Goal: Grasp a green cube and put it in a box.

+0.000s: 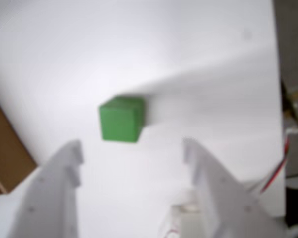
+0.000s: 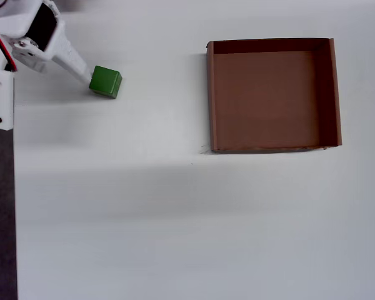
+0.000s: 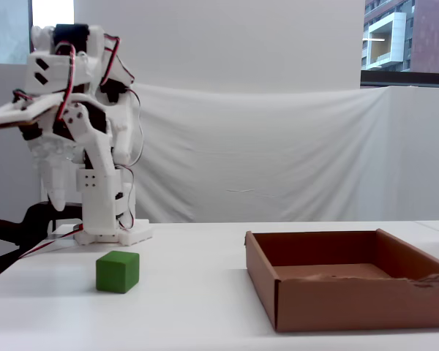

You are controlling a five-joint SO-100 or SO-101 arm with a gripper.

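Observation:
The green cube (image 1: 121, 119) rests on the white table, just beyond my gripper (image 1: 133, 146), whose white fingers stand wide apart with nothing between them. In the overhead view the cube (image 2: 105, 82) is at the upper left, with one finger (image 2: 75, 62) reaching down to its left corner. From the side, in the fixed view, the gripper (image 3: 58, 203) hangs pointing downward above the table behind the cube (image 3: 118, 271). The brown cardboard box (image 2: 272, 94) lies empty well to the right of the cube. Only a corner of the box (image 1: 5, 153) shows in the wrist view.
The arm's white base (image 3: 106, 230) stands at the table's left end with red wires (image 1: 275, 173) trailing beside it. A dark strip (image 2: 0, 219) marks the table's left edge in the overhead view. A white cloth backdrop (image 3: 278, 146) hangs behind the table.

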